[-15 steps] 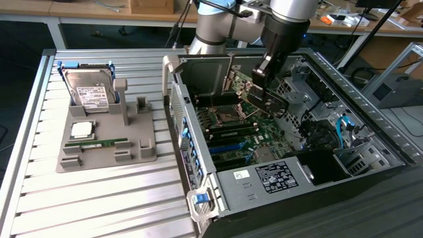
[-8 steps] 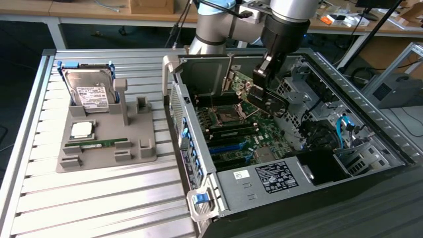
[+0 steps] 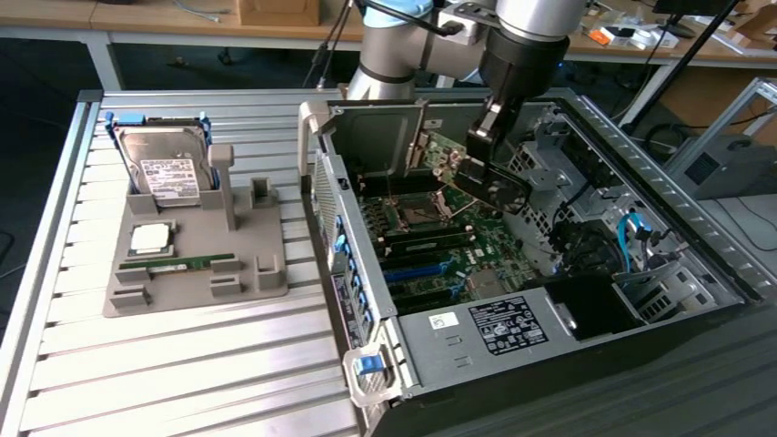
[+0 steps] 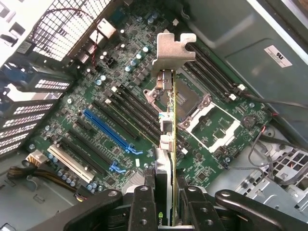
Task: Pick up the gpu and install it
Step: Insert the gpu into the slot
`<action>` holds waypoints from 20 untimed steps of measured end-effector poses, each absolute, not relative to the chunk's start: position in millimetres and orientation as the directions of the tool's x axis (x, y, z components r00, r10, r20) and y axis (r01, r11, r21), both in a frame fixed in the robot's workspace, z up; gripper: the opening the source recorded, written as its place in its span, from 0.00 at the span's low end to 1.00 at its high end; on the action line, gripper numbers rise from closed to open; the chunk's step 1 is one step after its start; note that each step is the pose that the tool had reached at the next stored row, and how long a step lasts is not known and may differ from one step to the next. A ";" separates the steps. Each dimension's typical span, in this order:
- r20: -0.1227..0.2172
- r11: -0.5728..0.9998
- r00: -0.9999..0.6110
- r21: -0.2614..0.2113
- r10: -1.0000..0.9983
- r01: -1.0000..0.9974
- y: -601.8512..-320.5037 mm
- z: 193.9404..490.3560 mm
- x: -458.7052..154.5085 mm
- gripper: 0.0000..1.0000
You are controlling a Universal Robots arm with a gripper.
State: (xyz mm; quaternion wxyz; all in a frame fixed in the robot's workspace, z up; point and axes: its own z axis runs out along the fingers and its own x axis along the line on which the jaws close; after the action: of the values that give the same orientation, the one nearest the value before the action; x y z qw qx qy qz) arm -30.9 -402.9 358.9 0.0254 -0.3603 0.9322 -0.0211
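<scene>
Fingers (image 4: 143, 207) of the gripper (image 4: 166, 195) were shut tight on the gpu (image 4: 169, 144), one on each flat side. The card was seen edge-on, thin as a line. Its silver bracket (image 4: 173, 50) was at the far end from the grip.

Under the card lay the green motherboard (image 4: 96, 91). The card hung in the air above it and was not in any slot yet. It hung near the black slots beside the empty chip socket (image 4: 211, 120), but I could not tell for sure which slot it was over. In the exterior view, the blue slot (image 3: 419, 271) lay at about seven o'clock from the card.

Lots could go wrong here. If the card came down a bit crooked, its edge could miss the slot and scrape the little parts on the board. It could also bump the socket, which was very close. The bracket could catch on the wall of the case (image 3: 692, 218). A hard push on a card that was not lined up could bend it or make it slip.

Farther off, at nine o'clock from the case in the exterior view, sat the grey tray (image 3: 182, 293) with the hard drive (image 3: 164, 168) and the memory stick (image 3: 182, 262).
</scene>
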 end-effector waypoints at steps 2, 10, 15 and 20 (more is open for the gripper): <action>-0.032 0.732 -0.732 -0.058 -0.681 -0.679 -402.9 358.9 -30.9 0.27; -0.032 0.701 -0.701 -0.058 -0.713 -0.711 -402.9 358.7 -30.9 0.27; -0.032 0.684 -0.684 -0.058 -0.729 -0.727 -402.9 358.7 -30.9 0.27; -0.032 0.662 -0.661 -0.058 -0.749 -0.747 -402.9 358.6 -30.9 0.27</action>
State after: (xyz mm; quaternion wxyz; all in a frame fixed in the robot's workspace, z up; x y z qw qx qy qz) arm -30.9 -402.9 358.6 0.0265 -0.4106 0.9112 -0.0197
